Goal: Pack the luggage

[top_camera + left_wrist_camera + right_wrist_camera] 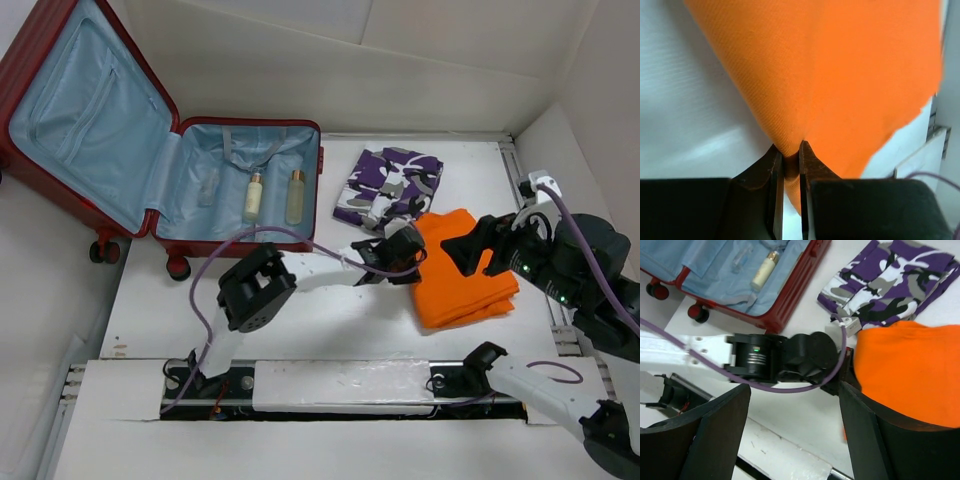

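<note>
The luggage (80,120), a dark red hard-shell suitcase, lies open at the far left of the tabletop (330,320), its lid raised and its blue lining showing. Three small bottles (253,197) rest in the lower half. Just right of it lies a folded purple camouflage garment (390,185), and nearer the arms a folded orange cloth (470,285). The left gripper (791,150) is closed tight on the orange cloth's left edge. The right gripper (465,252) hangs above the same cloth, spread wide and holding nothing.

White arms (322,272), black joints (255,288), purple cables (775,389)
</note>
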Controlling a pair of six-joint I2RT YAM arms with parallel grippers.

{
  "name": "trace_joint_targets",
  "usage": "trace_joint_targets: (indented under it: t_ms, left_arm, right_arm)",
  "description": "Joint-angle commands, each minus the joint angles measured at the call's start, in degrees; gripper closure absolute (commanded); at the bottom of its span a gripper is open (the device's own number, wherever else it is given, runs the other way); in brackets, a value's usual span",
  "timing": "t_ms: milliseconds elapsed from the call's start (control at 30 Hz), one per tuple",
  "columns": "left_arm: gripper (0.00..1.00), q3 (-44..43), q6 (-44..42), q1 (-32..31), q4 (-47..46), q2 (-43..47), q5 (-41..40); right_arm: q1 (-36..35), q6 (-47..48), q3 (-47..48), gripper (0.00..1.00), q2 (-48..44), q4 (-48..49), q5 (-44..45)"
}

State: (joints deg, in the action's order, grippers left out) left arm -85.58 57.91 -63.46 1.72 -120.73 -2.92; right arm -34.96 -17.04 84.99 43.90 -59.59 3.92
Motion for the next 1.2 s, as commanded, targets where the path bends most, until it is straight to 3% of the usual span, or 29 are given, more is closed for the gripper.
trace_joint_targets:
  t_ms: [0, 100, 200, 467, 700, 833, 1067, 1100, 1133, 1167]
  left_arm:
    - [1.0, -3.4, -10.8, 1.9, 6.1, 14.0, -1.7]
    - [1.0, -8.3, -18.0, 4.3, 12.1, 17.5, 0.3]
    - [1.0, -12.9, -24.9, 10.8, 19.4, 20.3, 3.2]
    - [1.0, -16.9, -38.2, 39.9, 25.3, 22.6, 12.6]
    - [1.0, -19.2, -40.2, 61.9, 26.1, 19.8, 15.2]
    - [1.0, -18.7, -38.8, 70.0, 23.6, 19.3, 16.8]
    - [1.0, -13.5, -39.0, 77.3, 23.6, 14.8, 12.6]
    - [0.89, -11.5, -38.5, 77.9, 23.6, 14.8, 12.6]
    - [0.56, -10.2, -37.4, 78.4, 23.1, 15.9, 11.7]
    - [0.41, -9.2, -36.8, 78.4, 22.5, 18.3, 10.7]
  right_arm:
    - [-0.3, 1.8, 3.8, 0.23, 0.7, 1.0, 2.8]
    - [-0.3, 2.9, 4.6, 0.23, 2.1, 1.0, 4.2]
    - [-0.3, 3.4, 5.8, 0.23, 2.7, 2.1, 4.2]
    - [-0.3, 3.9, 6.3, 0.23, 4.4, 3.3, 5.2]
    - [-0.3, 3.9, 6.9, 0.23, 5.5, 3.3, 5.2]
    - [-0.3, 3.9, 6.2, 0.23, 5.5, 2.8, 5.8]
    - [-0.3, 3.9, 5.6, 0.23, 6.0, 1.8, 7.5]
    - [-0.3, 4.5, 5.6, 0.23, 6.0, 1.8, 7.5]
    - [-0.3, 4.5, 5.6, 0.23, 6.6, 1.8, 7.5]
    - [-0.3, 4.5, 5.6, 0.23, 6.6, 1.8, 8.1]
